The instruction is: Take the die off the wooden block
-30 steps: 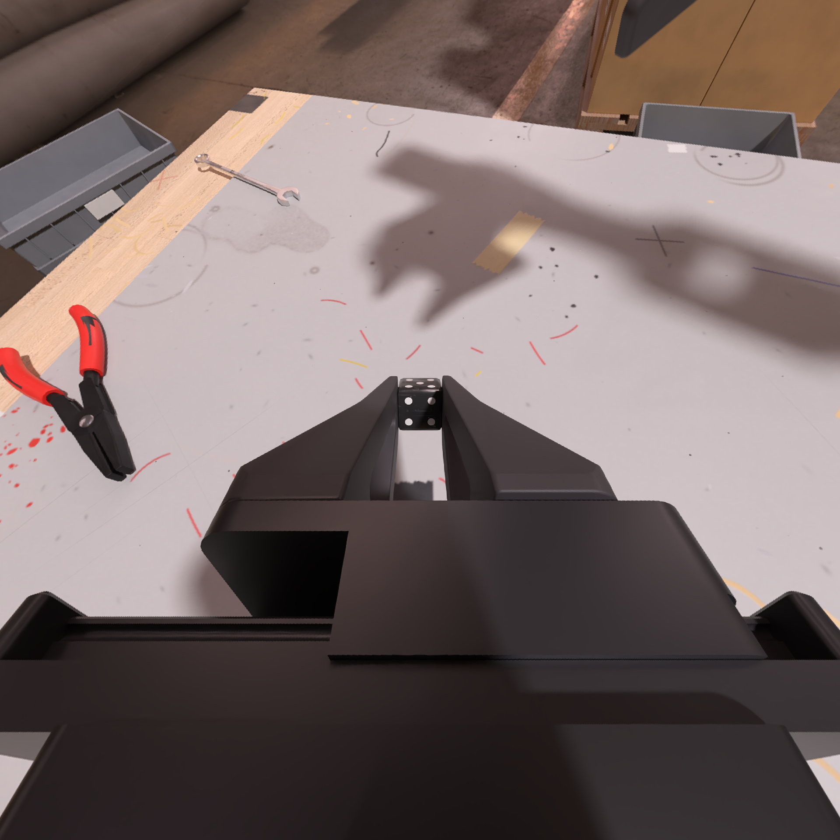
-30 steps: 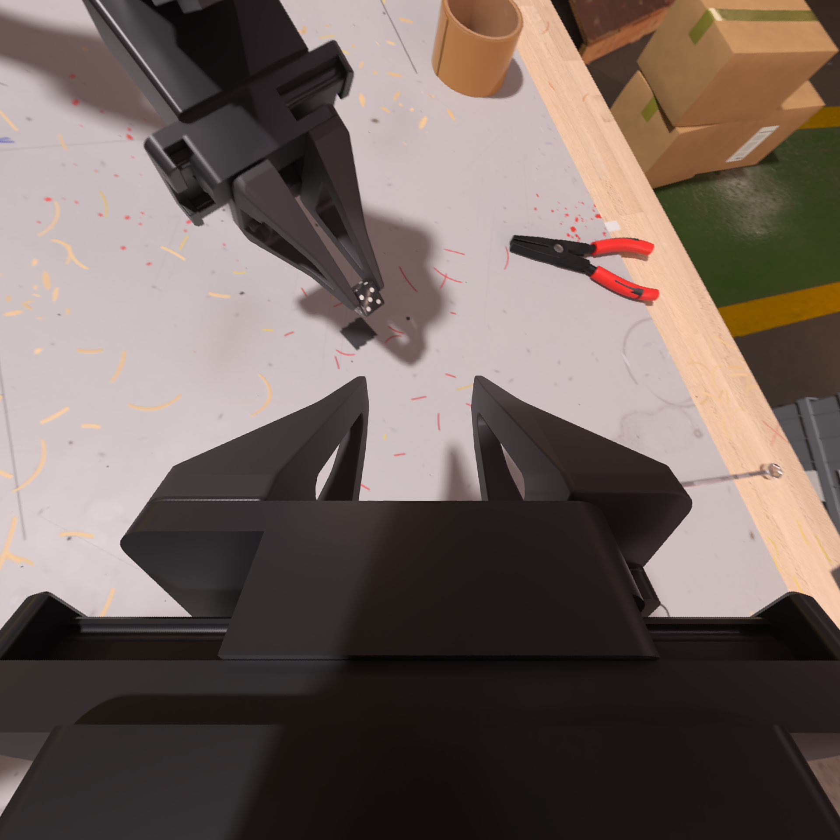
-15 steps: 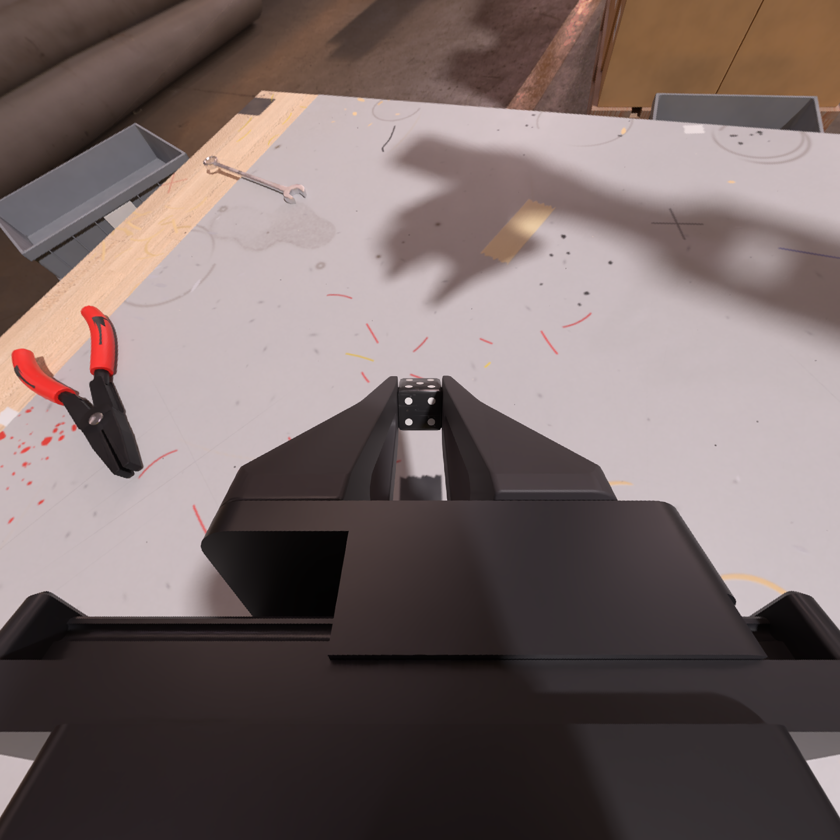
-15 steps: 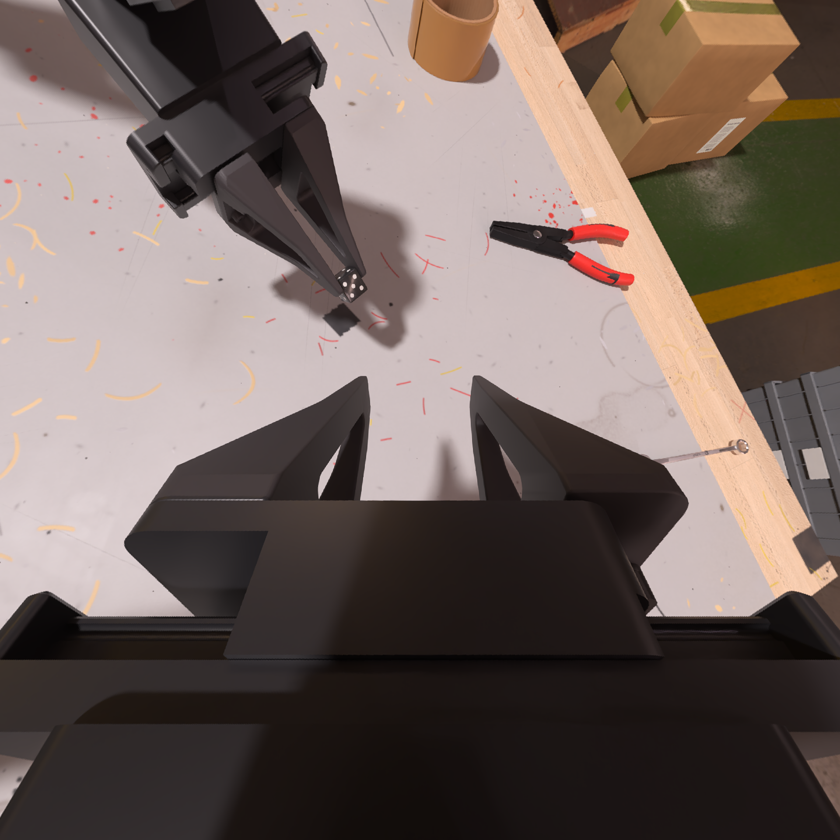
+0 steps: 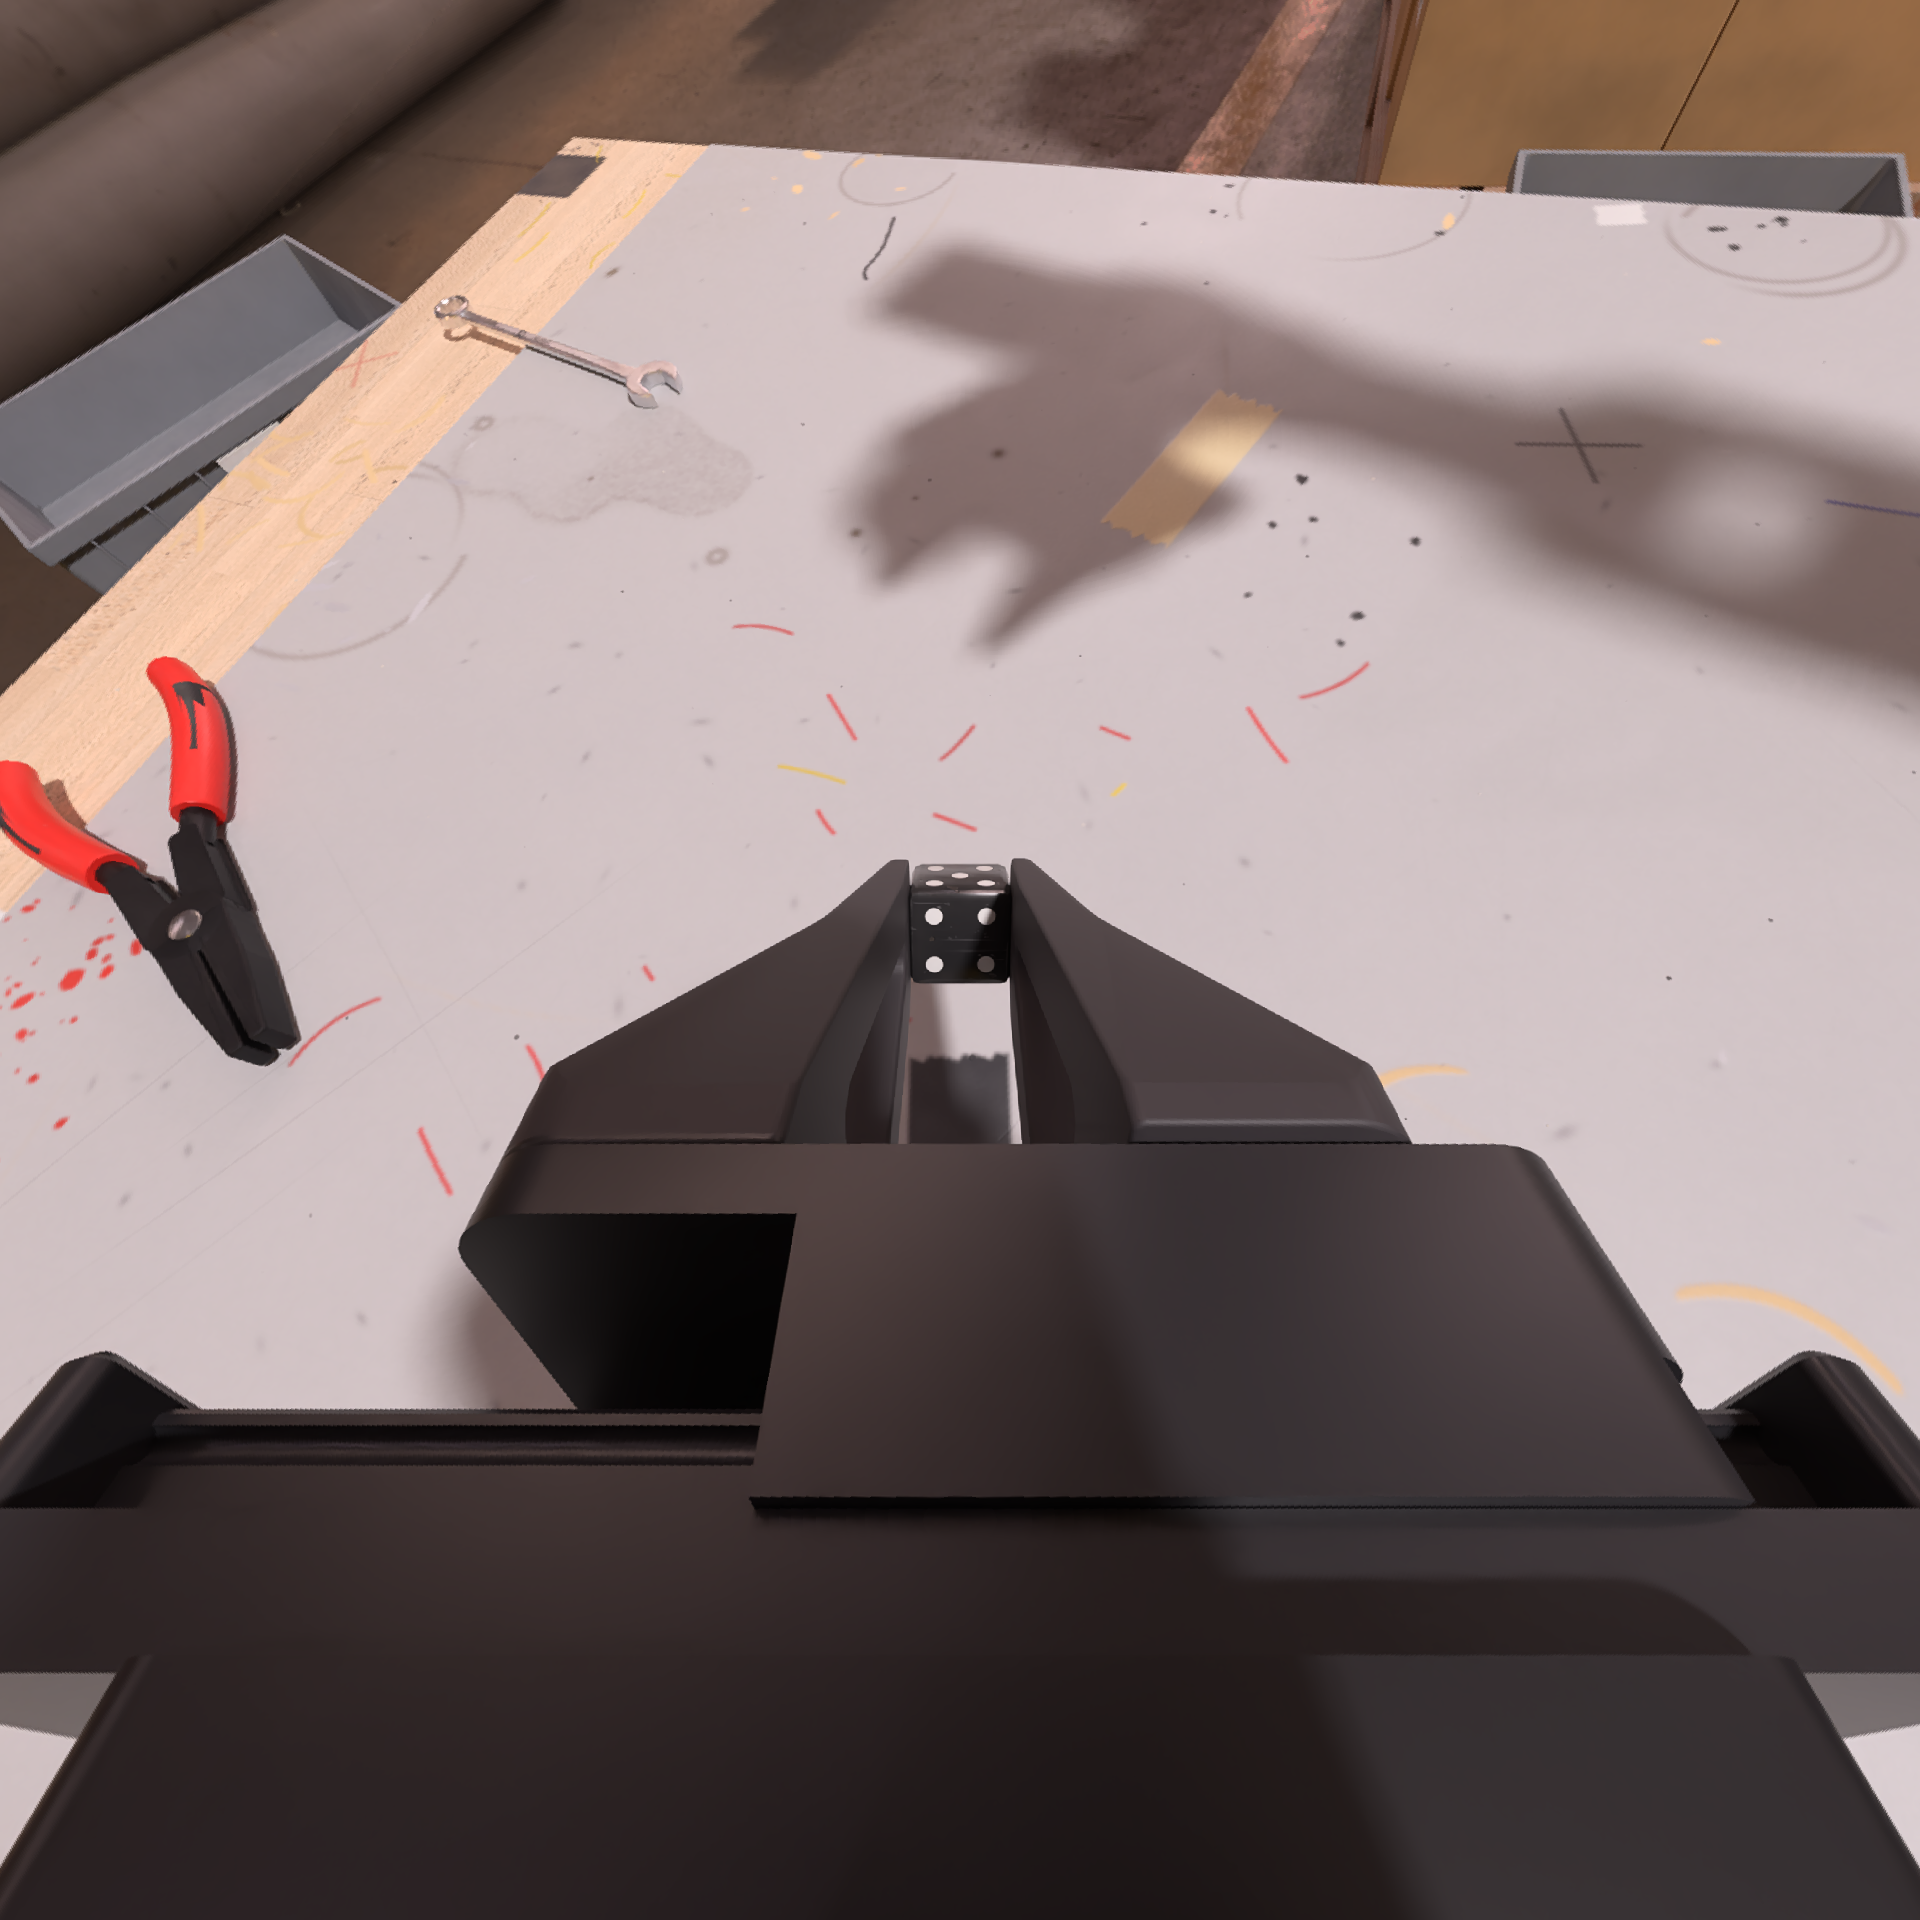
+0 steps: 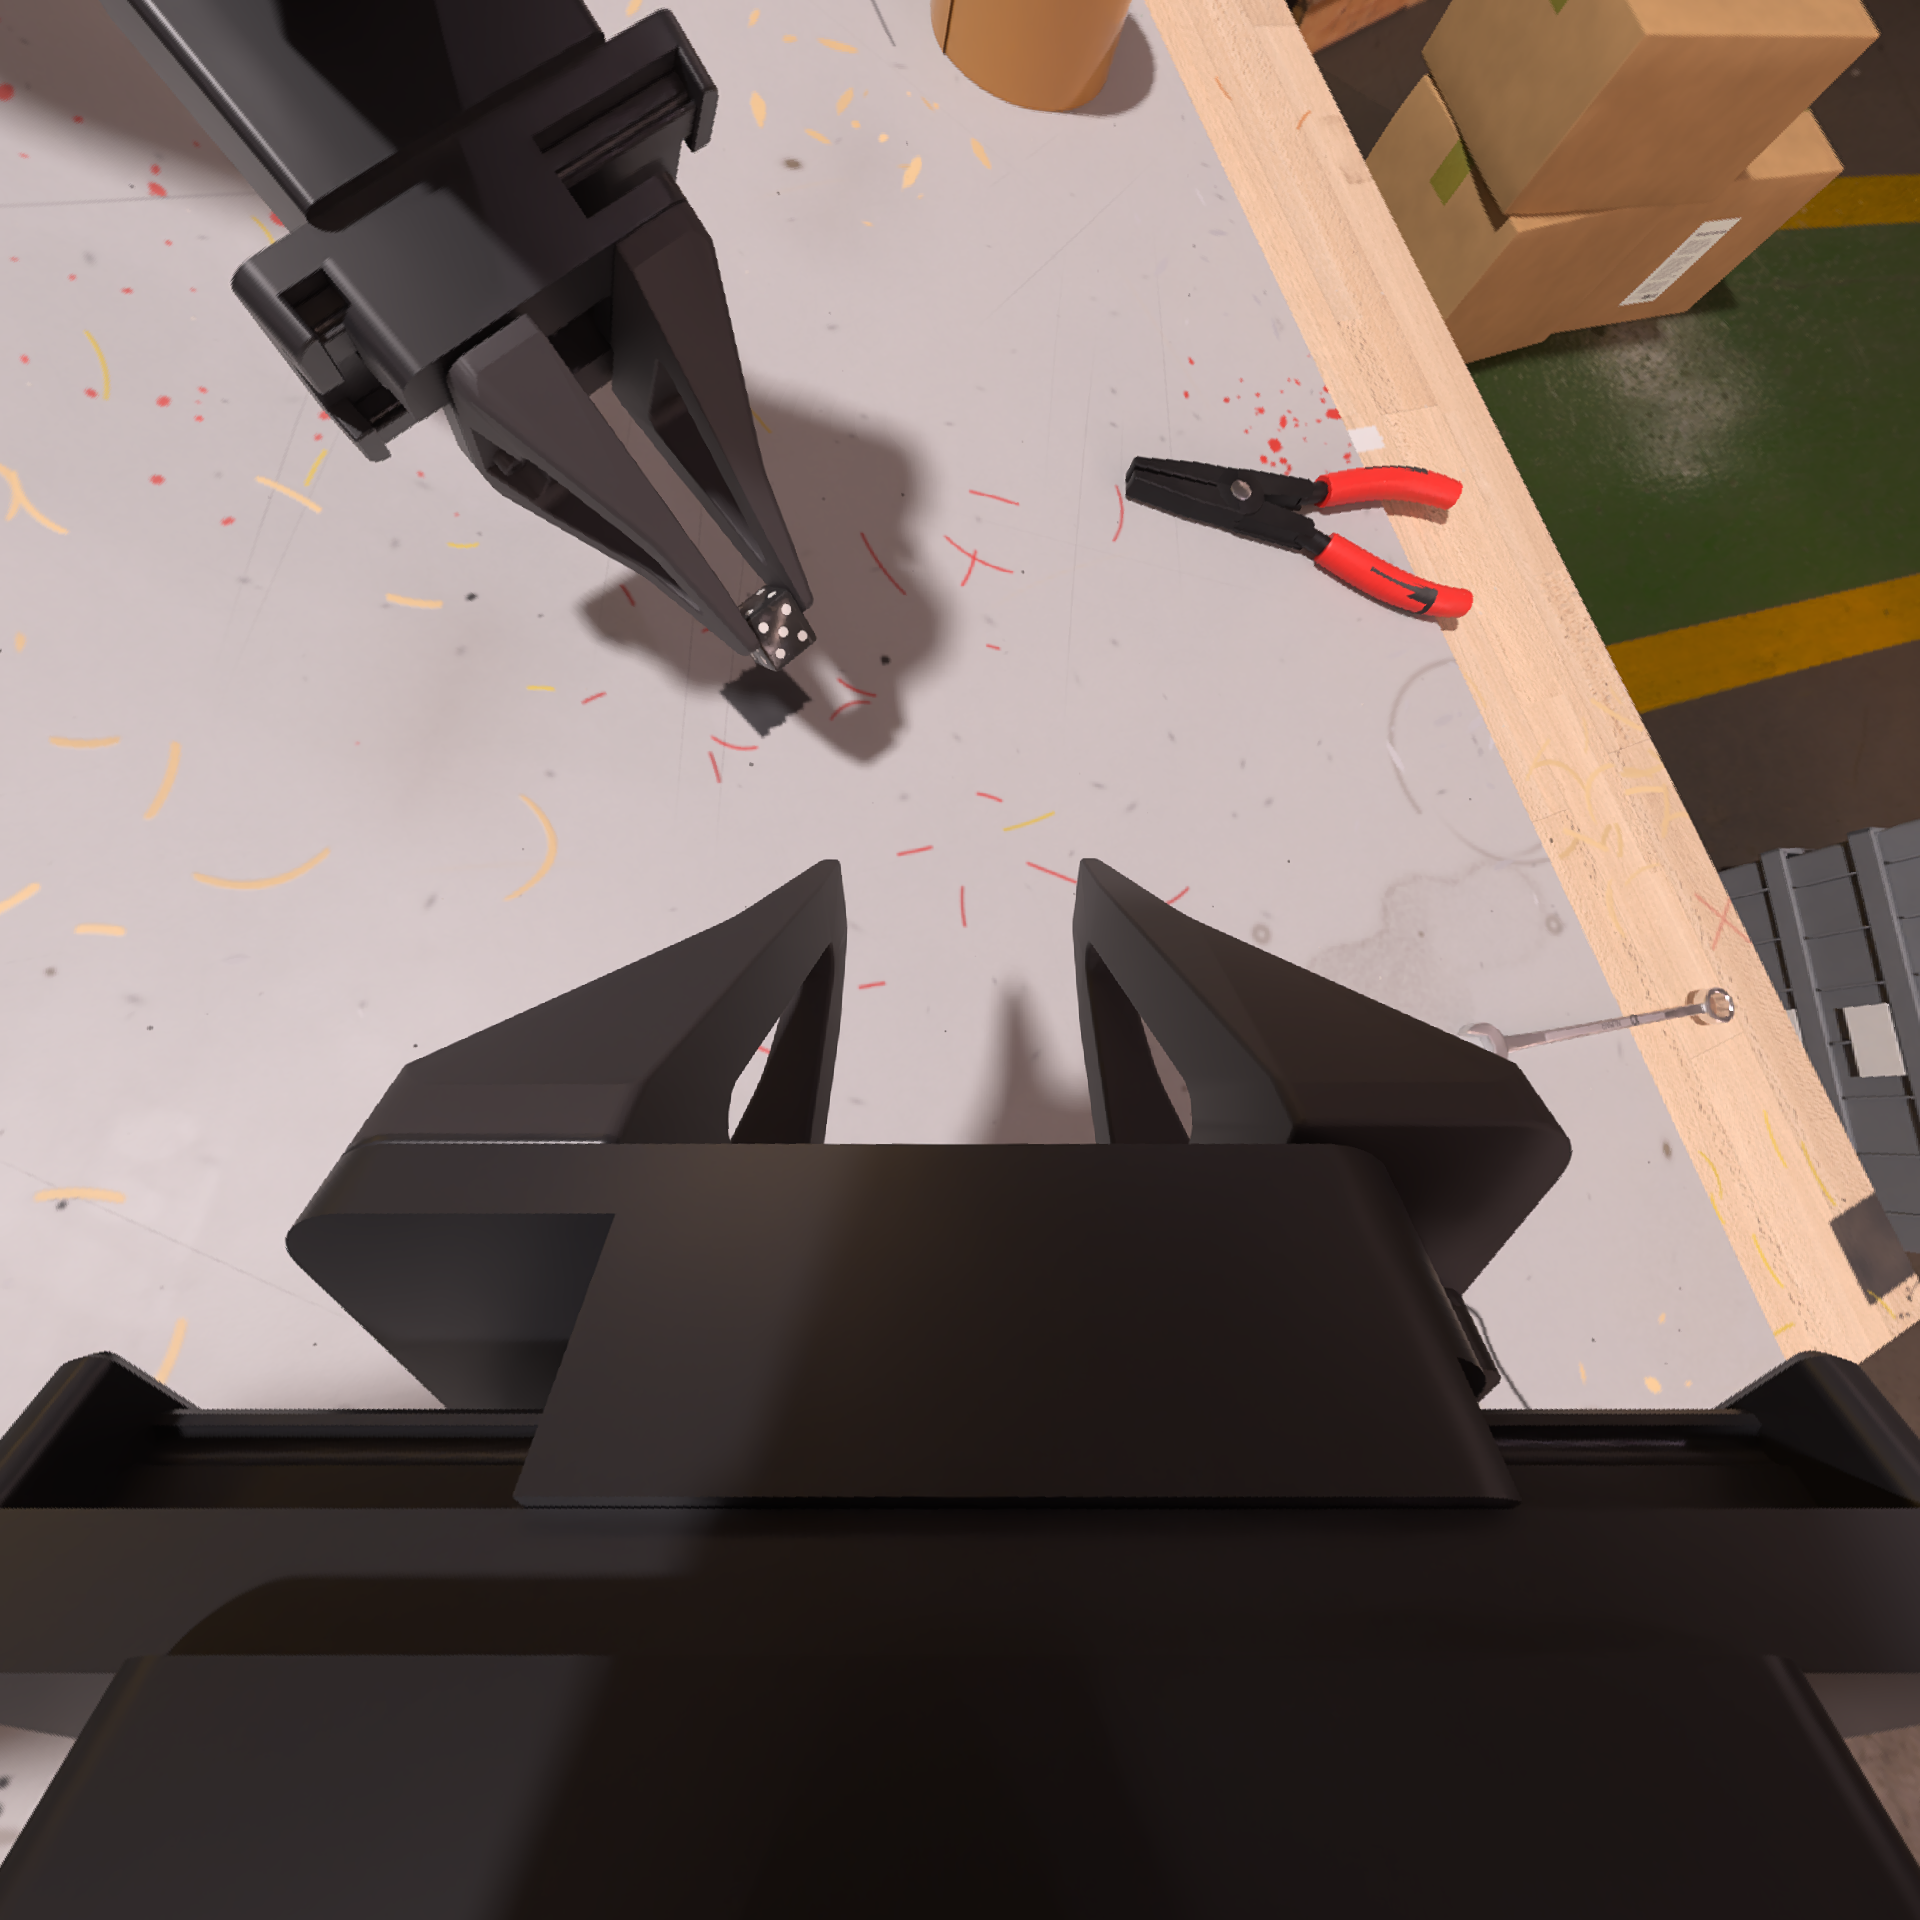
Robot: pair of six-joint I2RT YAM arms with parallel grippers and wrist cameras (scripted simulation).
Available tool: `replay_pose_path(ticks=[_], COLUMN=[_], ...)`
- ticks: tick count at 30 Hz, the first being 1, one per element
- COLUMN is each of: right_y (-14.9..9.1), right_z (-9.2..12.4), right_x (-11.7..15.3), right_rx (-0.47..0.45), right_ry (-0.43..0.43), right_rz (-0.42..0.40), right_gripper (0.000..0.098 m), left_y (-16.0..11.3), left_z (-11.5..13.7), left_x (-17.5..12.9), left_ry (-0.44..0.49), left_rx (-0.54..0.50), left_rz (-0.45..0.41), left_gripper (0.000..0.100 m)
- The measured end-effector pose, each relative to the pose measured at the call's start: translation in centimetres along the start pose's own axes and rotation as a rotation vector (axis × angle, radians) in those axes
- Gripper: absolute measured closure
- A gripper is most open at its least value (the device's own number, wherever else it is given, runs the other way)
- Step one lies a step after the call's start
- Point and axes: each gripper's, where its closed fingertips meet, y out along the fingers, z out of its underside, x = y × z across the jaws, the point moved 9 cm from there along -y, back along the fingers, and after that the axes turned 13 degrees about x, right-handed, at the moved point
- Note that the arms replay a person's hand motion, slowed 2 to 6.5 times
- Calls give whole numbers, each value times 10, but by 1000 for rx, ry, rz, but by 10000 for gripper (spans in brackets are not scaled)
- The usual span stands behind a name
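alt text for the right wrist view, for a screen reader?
The left gripper holds a black die with white pips just above the grey table, over its small dark shadow. The right gripper hangs open and empty in the foreground. Red-handled pliers and a wrench lie near the table's wooden edge.

Bright overhead light; soft arm shadows on table [image 5: 1558, 831]; wide-angle edge distortion.

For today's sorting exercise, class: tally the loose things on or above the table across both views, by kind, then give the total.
Die, held in the left gripper above the table: 1
Pliers, red-handled: 1
Wrench: 1
Cardboard tube: 1
Total: 4
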Motion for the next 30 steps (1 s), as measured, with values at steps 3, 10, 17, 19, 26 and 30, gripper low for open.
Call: replay_pose_path(ticks=[3,10,17,19,26,30], right_y=[0,0,0,0,-3,-4], right_z=[-1,-1,-1,0,1,2], right_x=[0,0,-1,-2,-4,-5], right_rx=[-2,-6,-5,-7,-12,-12], right_ry=[-1,-1,-1,0,7,8], right_rz=[-1,-2,-1,1,6,9], right_gripper=[606,607,608,608,609,609], left_y=[1,2,2,2,2,2], left_z=[0,2,4,4,6,7], left_x=[1,3,4,4,4,5], left_ry=[-5,-17,-19,-20,-18,-11], left_rx=[-2,2,4,5,10,15], left_rz=[5,10,8,8,3,-5], left_gripper=[843,843,843,843,843,843])
